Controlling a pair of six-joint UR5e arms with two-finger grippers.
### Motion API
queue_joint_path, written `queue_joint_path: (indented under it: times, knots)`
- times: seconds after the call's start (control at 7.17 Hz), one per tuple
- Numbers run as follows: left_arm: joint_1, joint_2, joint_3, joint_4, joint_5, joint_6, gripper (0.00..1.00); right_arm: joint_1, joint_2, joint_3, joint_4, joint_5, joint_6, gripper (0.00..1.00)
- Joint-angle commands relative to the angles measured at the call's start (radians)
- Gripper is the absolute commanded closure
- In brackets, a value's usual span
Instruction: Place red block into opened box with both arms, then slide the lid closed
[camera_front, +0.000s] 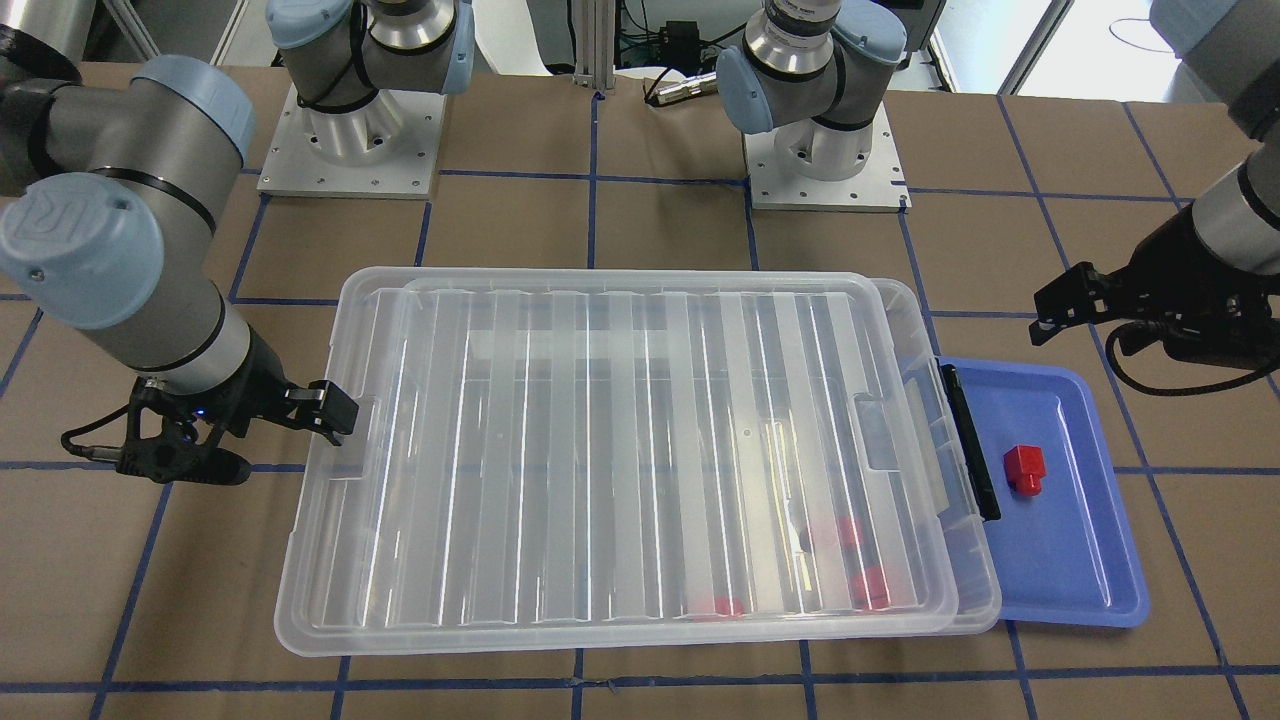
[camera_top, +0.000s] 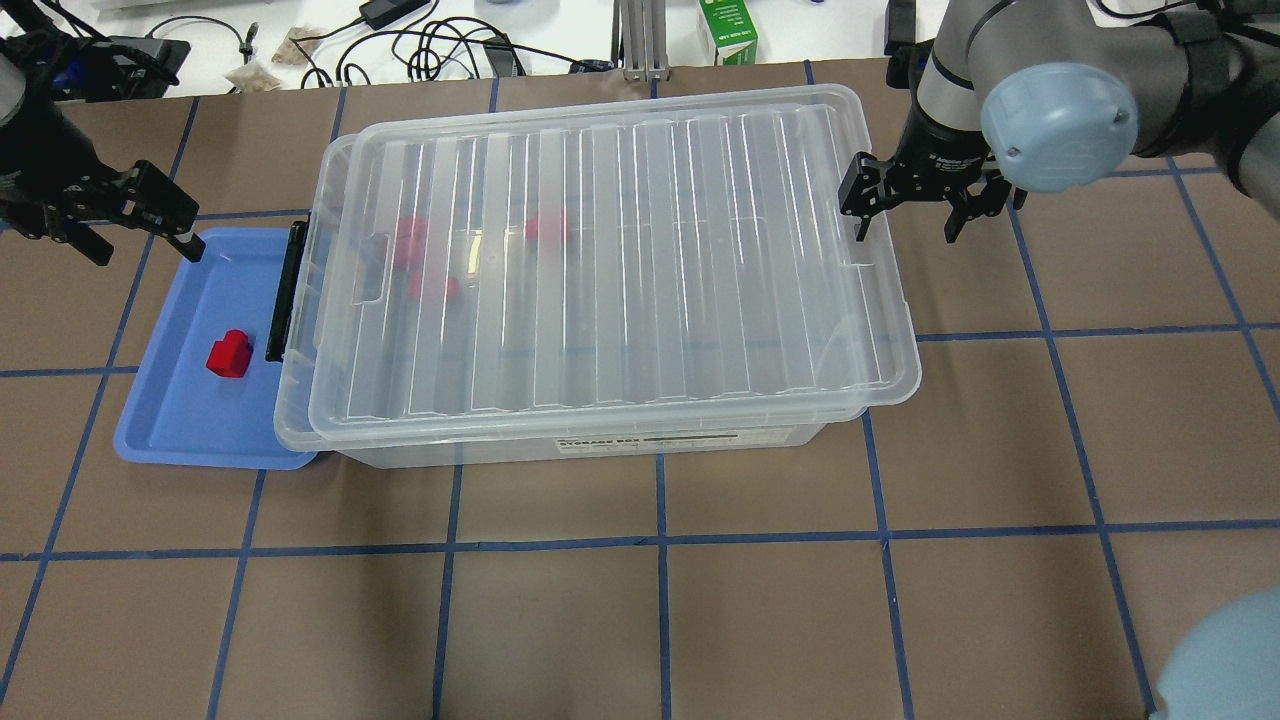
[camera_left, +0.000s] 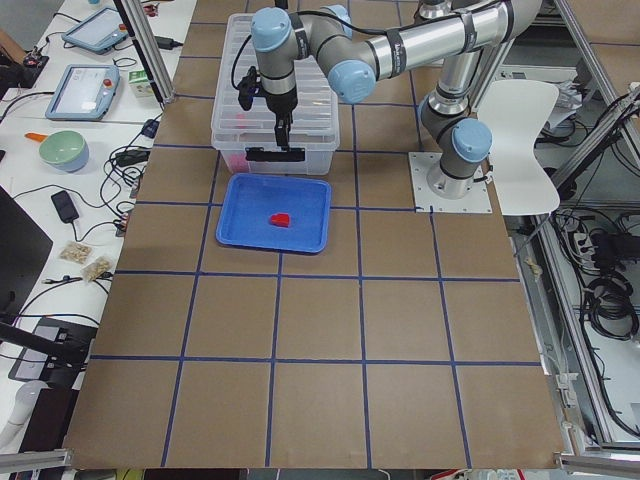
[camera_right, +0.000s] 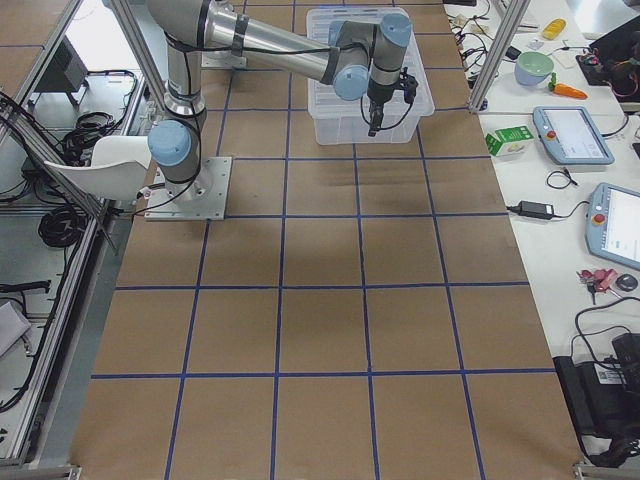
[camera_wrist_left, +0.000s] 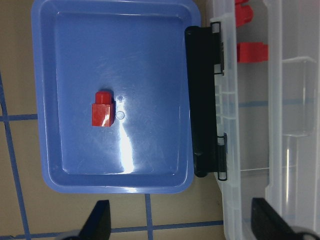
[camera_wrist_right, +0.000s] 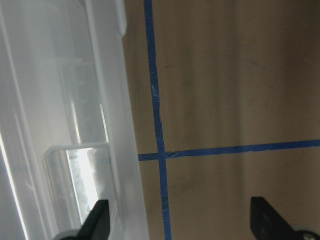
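Table (camera_top: 700, 620), lidded box (camera_top: 600, 446) holding red blocks (camera_top: 545, 228), red block (camera_top: 228, 354) in blue tray (camera_top: 170, 430), left gripper (camera_top: 150, 250) and right gripper (camera_top: 905, 232) spread.

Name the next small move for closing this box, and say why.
Probably the right gripper, open beside the lid's short edge, should nudge the lid toward the black bar: the lid overhangs the box on the gripper's side and leaves a strip by the bar uncovered.
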Motion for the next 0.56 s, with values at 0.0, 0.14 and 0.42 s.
queue_joint_path:
  times: [0.0, 0.14, 0.42]
  knots:
    - [0.062, -0.059, -0.044, 0.101, -0.001, 0.104, 0.0, -0.056, 0.0, -0.002, 0.001, 0.002, -0.003, 0.0]
    - [0.086, -0.08, -0.075, 0.161, -0.001, 0.149, 0.0, -0.065, 0.0, -0.005, -0.001, 0.0, -0.003, 0.0]
    - [0.098, -0.117, -0.113, 0.226, -0.001, 0.152, 0.0, -0.105, 0.0, -0.009, -0.002, 0.0, -0.006, 0.0]
